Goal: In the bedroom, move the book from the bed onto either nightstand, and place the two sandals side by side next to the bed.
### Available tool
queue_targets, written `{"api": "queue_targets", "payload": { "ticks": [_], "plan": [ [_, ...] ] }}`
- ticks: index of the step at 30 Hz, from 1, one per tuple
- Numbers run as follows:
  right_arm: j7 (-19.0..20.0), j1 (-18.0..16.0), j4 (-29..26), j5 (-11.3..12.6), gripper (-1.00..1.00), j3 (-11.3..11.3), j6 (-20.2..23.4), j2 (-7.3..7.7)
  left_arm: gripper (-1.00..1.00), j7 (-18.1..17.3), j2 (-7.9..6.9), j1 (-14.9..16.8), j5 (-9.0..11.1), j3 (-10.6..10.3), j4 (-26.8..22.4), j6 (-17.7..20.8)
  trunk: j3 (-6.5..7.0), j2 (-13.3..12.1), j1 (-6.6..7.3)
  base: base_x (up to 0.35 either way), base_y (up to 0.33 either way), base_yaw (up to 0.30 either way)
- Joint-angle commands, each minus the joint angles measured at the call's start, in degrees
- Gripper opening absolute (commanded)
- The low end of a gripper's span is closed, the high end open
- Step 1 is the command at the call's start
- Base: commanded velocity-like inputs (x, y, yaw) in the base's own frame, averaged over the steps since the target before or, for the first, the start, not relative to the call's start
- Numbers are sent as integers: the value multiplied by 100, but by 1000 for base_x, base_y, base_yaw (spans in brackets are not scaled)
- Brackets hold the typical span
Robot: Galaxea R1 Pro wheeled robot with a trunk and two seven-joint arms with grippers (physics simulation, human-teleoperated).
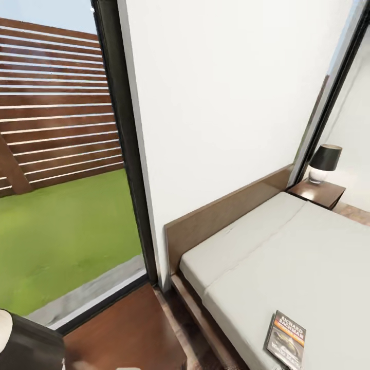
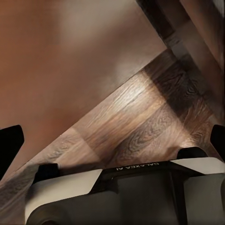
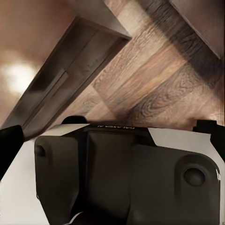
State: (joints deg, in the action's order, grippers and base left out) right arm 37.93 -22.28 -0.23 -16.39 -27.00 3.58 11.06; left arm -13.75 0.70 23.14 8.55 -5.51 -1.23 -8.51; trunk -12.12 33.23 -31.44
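On the near left side of the bed [image 1: 288, 246] lies the book [image 1: 285, 340], flat on the mattress close to its edge, with the nightstand [image 1: 317, 192] and its lamp [image 1: 324, 162] way off at the far end by the headboard. My left end effector [image 2: 110, 140] and right end effector [image 3: 112, 131] both hang over bare wood floor [image 2: 140, 108] with fingers spread apart, gripping nothing. I'd say roll closer and square up to the bed first, then come down on the book's near edge so I can pinch it without shoving it away.

The book [image 1: 285, 340] on the bed [image 1: 288, 257] reads "RICHARD BACHMAN" on its cover; the left gripper's [image 2: 112, 140] body seemingly reads "GALAXEA AI".
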Motion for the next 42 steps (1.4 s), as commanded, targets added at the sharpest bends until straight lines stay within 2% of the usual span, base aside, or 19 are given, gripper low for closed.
{"api": "queue_targets", "payload": {
  "ticks": [1,42],
  "plan": [
    [22,-4,-3,-31,100,-51,38,1,100,-14,0,6,59,-48,9,-25,-9,6,-3,0,-212,-283],
    [22,-4,-3,-31,100,-51,38,1,100,-22,1,6,59,-47,9,-24,-9,6,-3,0,-10,-282]
  ]
}}
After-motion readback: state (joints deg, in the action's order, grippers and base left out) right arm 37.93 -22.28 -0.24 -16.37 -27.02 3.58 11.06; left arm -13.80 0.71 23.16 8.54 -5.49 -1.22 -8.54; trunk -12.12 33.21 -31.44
